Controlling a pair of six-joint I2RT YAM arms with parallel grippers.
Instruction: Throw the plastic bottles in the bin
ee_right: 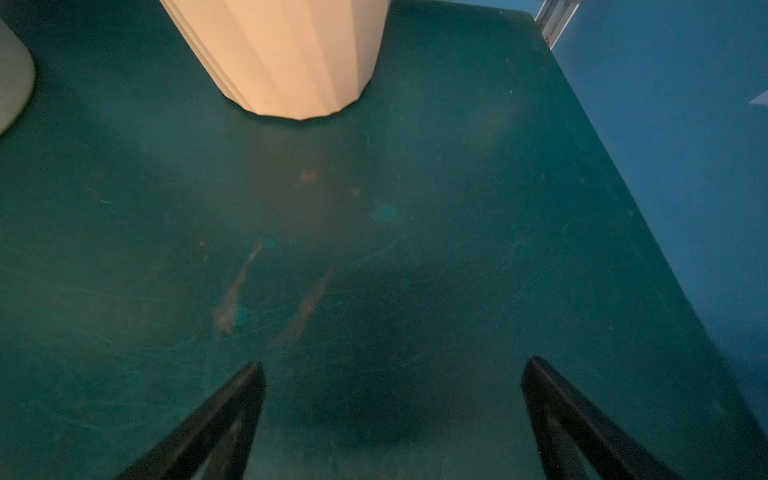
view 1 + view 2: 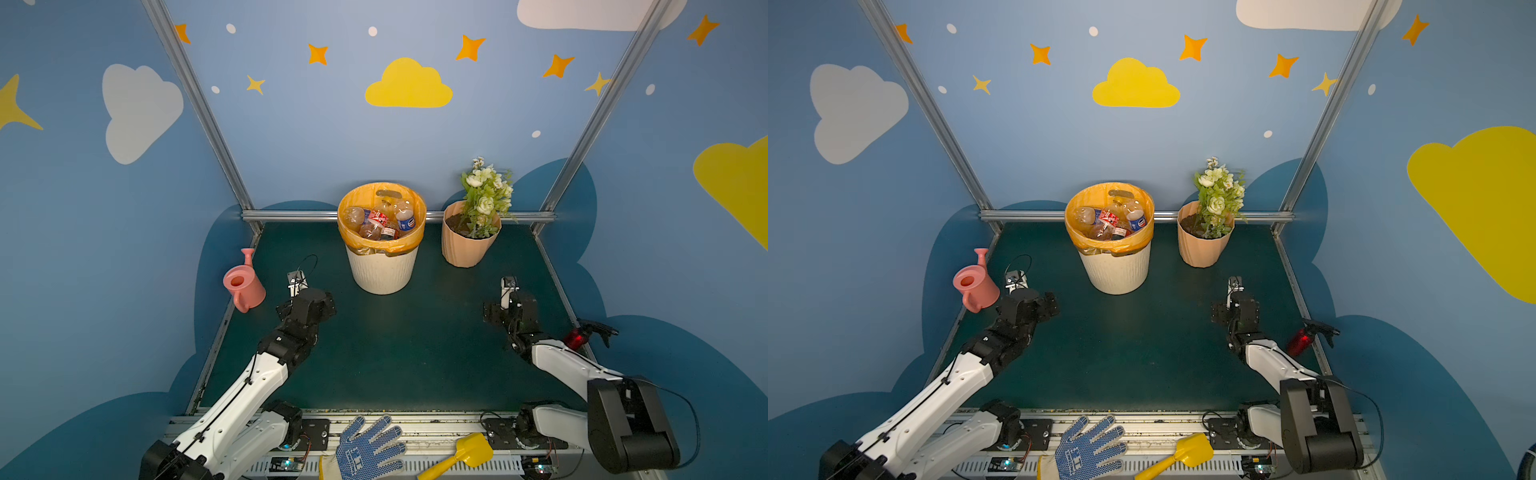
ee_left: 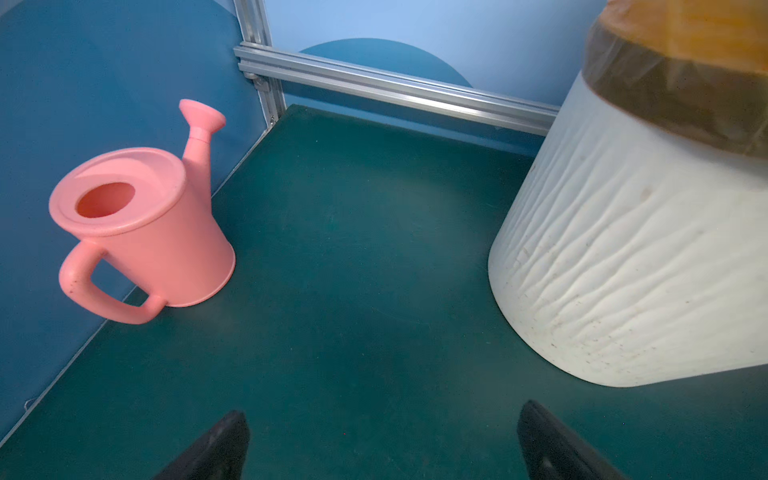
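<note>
Green matting covers the table point(image 2: 395, 345), bare across its middle; at its far edge stands the bin point(image 2: 382, 272), cream and ribbed, with an orange bag point(image 2: 344, 232) folded over its rim; just right of it stands a peach flowerpot point(image 2: 465, 249) with white flowers; a pink watering can point(image 2: 245, 286) sits upright at the table's left edge; the left gripper point(image 3: 382, 415) hangs over bare mat between can and bin, jaws wide apart, nothing between them; the right gripper point(image 1: 394, 363) hangs before the flowerpot, jaws likewise spread and empty; a blue dotted glove point(image 2: 368, 451) and a yellow scoop point(image 2: 465, 455) lie on the near rail; the plastic bottles point(image 2: 380, 222) lie heaped inside the bin, red and blue labels showing.
</note>
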